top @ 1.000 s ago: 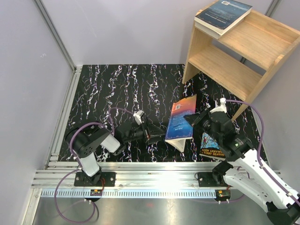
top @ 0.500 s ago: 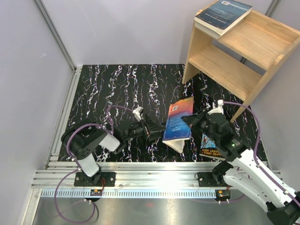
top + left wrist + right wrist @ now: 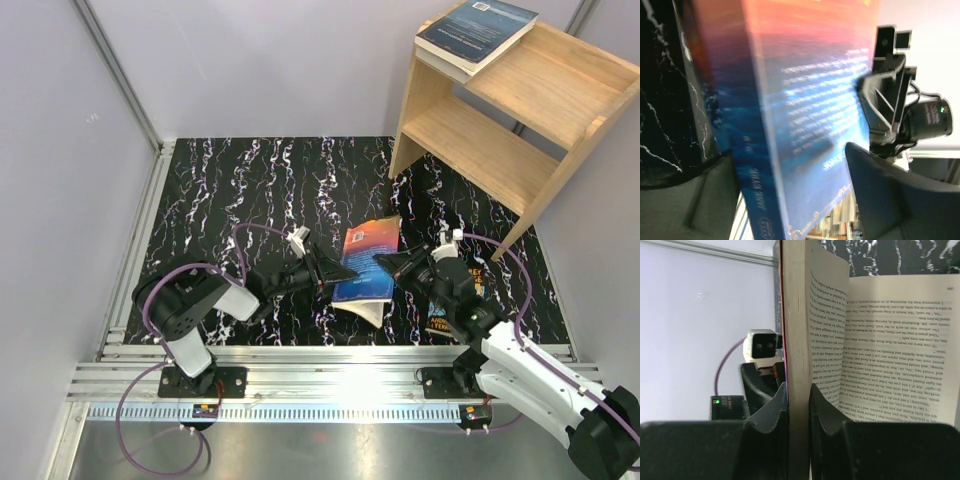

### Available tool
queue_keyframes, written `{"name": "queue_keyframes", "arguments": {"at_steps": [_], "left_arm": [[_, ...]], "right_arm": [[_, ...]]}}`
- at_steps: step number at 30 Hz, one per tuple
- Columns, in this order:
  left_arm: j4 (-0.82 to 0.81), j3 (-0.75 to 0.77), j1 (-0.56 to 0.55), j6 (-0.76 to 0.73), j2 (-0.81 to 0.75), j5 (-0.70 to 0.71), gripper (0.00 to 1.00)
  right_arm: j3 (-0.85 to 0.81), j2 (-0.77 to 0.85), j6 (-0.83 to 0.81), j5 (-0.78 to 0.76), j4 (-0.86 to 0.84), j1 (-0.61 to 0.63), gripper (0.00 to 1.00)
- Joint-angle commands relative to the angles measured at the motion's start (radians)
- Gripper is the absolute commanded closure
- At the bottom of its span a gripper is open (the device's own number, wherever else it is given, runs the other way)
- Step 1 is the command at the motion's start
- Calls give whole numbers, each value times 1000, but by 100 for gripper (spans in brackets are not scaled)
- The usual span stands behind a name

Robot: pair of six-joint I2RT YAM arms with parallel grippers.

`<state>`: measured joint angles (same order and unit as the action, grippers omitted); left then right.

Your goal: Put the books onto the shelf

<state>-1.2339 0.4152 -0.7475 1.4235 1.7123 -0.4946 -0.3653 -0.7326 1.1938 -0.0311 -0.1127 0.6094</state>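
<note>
Seen from above, the book [image 3: 365, 262] has slid left and nearer in the right gripper [image 3: 385, 263], away from the shelf [image 3: 500, 150] at the far right, and the left gripper [image 3: 338, 272] now meets its other edge. In our left wrist view the fingers [image 3: 880, 190] stand spread either side of the spine, not yet pinching. In our right wrist view the fingers [image 3: 765, 415] are clenched on a block of pages, the rest falling open, so we judge a handover is starting.

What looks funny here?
The middle book hangs open: the right jaws pinch only its cover and some pages, while the rest fan loose. The top book sits crooked on the shelf.
</note>
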Motion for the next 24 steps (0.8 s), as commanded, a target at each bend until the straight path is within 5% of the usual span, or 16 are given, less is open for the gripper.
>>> {"name": "queue_keyframes", "arguments": {"at_steps": [1,2,8,10,11,12,13,15,18,24], "left_arm": [[-432,45,-7,5,-42,2,35],[-432,54,-6,6,-45,-4,49],[-434,73,-1,14,-66,-21,81],[-432,74,5,26,-65,-22,100],[-432,74,14,31,-66,-22,100],[-431,68,19,34,-66,-25,100],[-430,65,26,41,-69,-35,100],[-429,59,49,49,-79,-48,100],[-382,63,79,45,-115,-96,100],[-65,112,80,-107,-285,-125,100]], "right_arm": [[9,29,82,72,-275,10,100],[20,27,90,77,-288,13,100],[71,16,79,89,-317,19,100],[62,9,55,111,-302,23,100],[54,3,26,118,-283,23,97],[40,-1,9,120,-253,24,84],[2,-1,-12,122,-167,23,29],[-62,4,-75,82,6,23,4],[-132,24,-128,-12,257,23,0],[8,23,-54,55,122,23,0]]}}
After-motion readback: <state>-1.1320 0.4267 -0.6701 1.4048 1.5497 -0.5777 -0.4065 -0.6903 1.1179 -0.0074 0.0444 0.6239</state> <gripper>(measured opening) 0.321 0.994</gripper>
